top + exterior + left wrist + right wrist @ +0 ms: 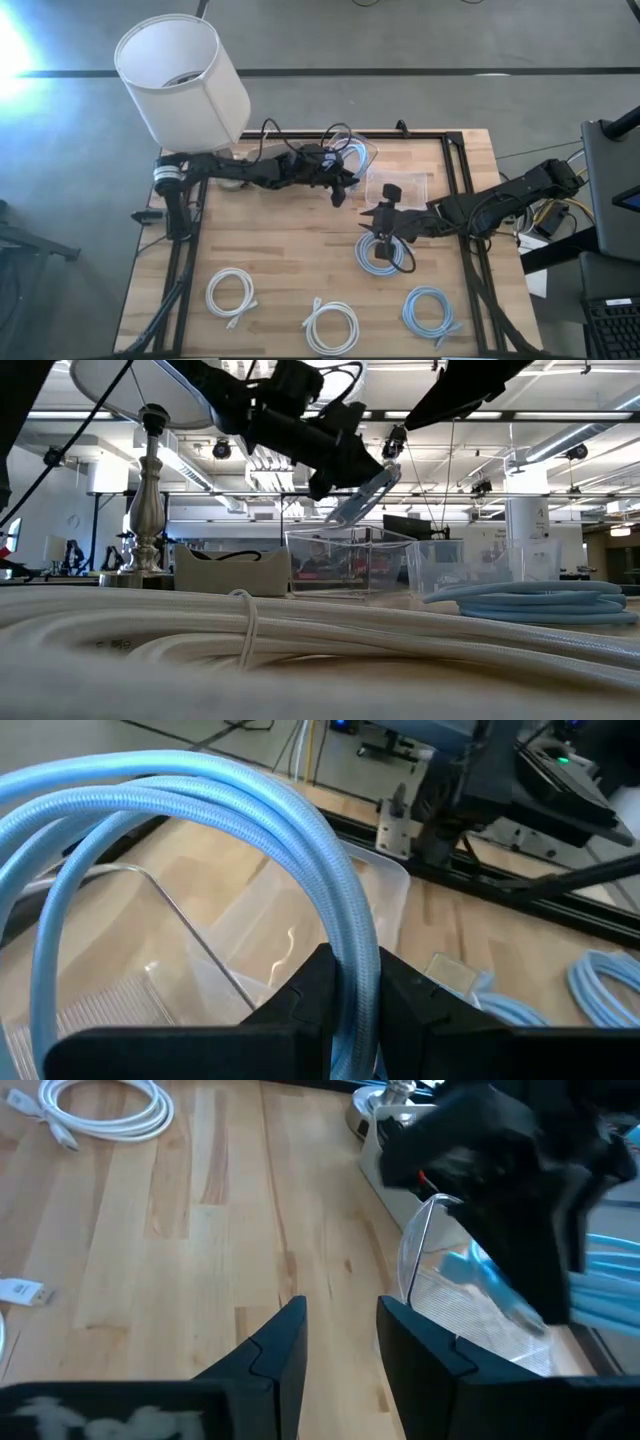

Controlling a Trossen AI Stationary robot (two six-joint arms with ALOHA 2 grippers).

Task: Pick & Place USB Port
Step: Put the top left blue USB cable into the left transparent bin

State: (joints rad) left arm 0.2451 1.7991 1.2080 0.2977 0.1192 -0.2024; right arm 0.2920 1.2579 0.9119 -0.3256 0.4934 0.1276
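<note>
Left pincer (345, 1005) gripping blue cable (250, 810), hovering over clear box (362, 155) (not released). Right pincer (340, 1342) waiting, slightly parted, empty. Four cables remaining on table (290, 250).

No text, label, brand, number or sign can be read anywhere.

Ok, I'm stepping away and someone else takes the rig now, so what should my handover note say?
Left hand: shut on a blue cable, held above the clear bins at the table's back.
Right hand: open, empty, over another blue coil.
Done: one cable lifted.
Left: drop it in a bin. Then the blue coils and two white coils on the table.
</note>
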